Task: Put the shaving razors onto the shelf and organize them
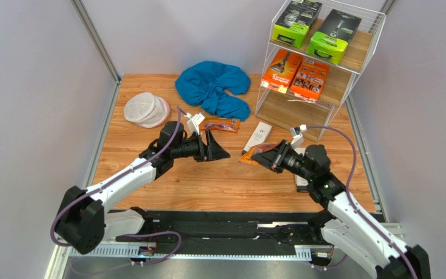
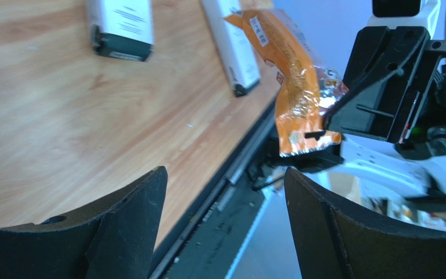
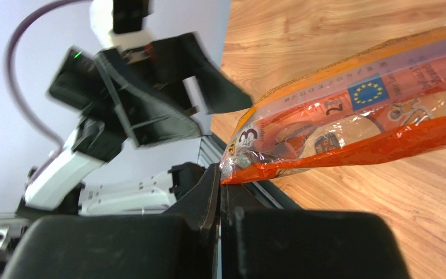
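My right gripper (image 1: 259, 155) is shut on the edge of a clear orange-trimmed bag of disposables (image 1: 246, 158) and holds it well above the table; the right wrist view shows the bag (image 3: 353, 122) pinched between closed jaws (image 3: 222, 181). My left gripper (image 1: 222, 152) is open and empty, facing the bag from the left with a gap between. In the left wrist view the bag (image 2: 292, 87) hangs from the right gripper (image 2: 382, 87). A second bag (image 1: 220, 124) and a slim white box (image 1: 258, 136) lie on the table. The shelf (image 1: 277, 111) holds two green boxes (image 1: 315, 29) and two orange cartons (image 1: 295, 72).
A blue cloth (image 1: 213, 87) and a round white mesh pouch (image 1: 145, 109) lie at the back left. Another white box (image 1: 300, 174) lies under my right arm. The left wrist view shows two white boxes (image 2: 120, 26) (image 2: 234, 40) on the wood.
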`<state>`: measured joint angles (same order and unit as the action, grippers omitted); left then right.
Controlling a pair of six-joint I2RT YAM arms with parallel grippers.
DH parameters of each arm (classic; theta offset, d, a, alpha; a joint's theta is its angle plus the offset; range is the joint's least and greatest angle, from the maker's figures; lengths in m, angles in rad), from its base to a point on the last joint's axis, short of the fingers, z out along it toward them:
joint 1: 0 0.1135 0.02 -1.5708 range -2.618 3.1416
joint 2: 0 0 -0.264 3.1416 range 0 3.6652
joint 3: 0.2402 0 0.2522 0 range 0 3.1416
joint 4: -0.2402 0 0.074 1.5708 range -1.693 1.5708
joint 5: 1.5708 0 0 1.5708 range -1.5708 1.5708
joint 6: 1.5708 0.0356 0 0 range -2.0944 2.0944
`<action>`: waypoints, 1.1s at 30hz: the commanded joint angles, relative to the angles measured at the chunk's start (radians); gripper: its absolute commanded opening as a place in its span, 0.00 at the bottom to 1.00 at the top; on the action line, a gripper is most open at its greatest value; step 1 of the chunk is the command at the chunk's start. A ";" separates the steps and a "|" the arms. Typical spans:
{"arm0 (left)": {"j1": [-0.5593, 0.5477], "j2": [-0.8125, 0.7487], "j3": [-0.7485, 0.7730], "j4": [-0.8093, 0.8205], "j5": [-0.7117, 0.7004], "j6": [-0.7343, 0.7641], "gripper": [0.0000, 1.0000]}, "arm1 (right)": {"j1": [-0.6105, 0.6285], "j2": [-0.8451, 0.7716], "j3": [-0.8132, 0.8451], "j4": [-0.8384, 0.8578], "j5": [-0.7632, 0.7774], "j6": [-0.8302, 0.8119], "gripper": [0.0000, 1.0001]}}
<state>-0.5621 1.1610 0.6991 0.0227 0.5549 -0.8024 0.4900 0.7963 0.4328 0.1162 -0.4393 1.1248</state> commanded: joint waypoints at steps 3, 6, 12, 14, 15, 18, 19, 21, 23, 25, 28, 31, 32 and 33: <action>0.004 0.101 -0.041 0.454 0.284 -0.300 0.82 | 0.001 -0.180 0.046 -0.222 -0.102 -0.126 0.00; -0.002 0.130 -0.082 0.613 0.313 -0.464 0.82 | 0.001 -0.180 0.055 -0.188 -0.131 -0.132 0.00; -0.071 0.235 -0.128 0.971 0.297 -0.756 0.83 | 0.005 -0.132 0.054 -0.122 -0.154 -0.138 0.00; -0.105 0.250 -0.130 1.020 0.275 -0.805 0.83 | 0.005 -0.134 0.061 -0.124 -0.141 -0.141 0.00; -0.116 0.253 -0.131 1.020 0.264 -0.808 0.82 | 0.005 -0.134 0.066 -0.130 -0.127 -0.143 0.00; -0.150 0.234 -0.127 0.947 0.232 -0.775 0.81 | 0.005 -0.137 0.072 -0.124 -0.115 -0.145 0.00; -0.159 0.224 -0.128 0.866 0.206 -0.758 0.80 | 0.005 -0.140 0.073 -0.124 -0.114 -0.143 0.00; -0.163 0.182 -0.127 0.768 0.183 -0.689 0.79 | 0.005 -0.144 0.081 -0.127 -0.102 -0.143 0.00; -0.165 0.152 -0.125 0.628 0.146 -0.638 0.78 | 0.005 -0.154 0.087 -0.125 -0.102 -0.145 0.00; -0.165 0.102 -0.115 0.469 0.103 -0.588 0.78 | 0.005 -0.160 0.096 -0.156 -0.092 -0.161 0.00; -0.165 0.051 -0.102 0.393 0.060 -0.540 0.78 | 0.005 -0.164 0.100 -0.156 -0.099 -0.155 0.00; -0.165 0.065 -0.113 0.460 0.068 -0.580 0.79 | 0.005 -0.167 0.089 -0.132 -0.111 -0.138 0.00; -0.167 0.074 -0.119 0.489 0.069 -0.609 0.79 | 0.005 -0.169 0.086 -0.127 -0.114 -0.135 0.00; -0.168 0.095 -0.127 0.529 0.069 -0.632 0.79 | 0.005 -0.170 0.084 -0.122 -0.114 -0.132 0.00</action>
<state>-0.7261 1.2320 0.5747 0.5045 0.6479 -1.4071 0.4900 0.6430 0.4866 -0.0547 -0.5491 0.9901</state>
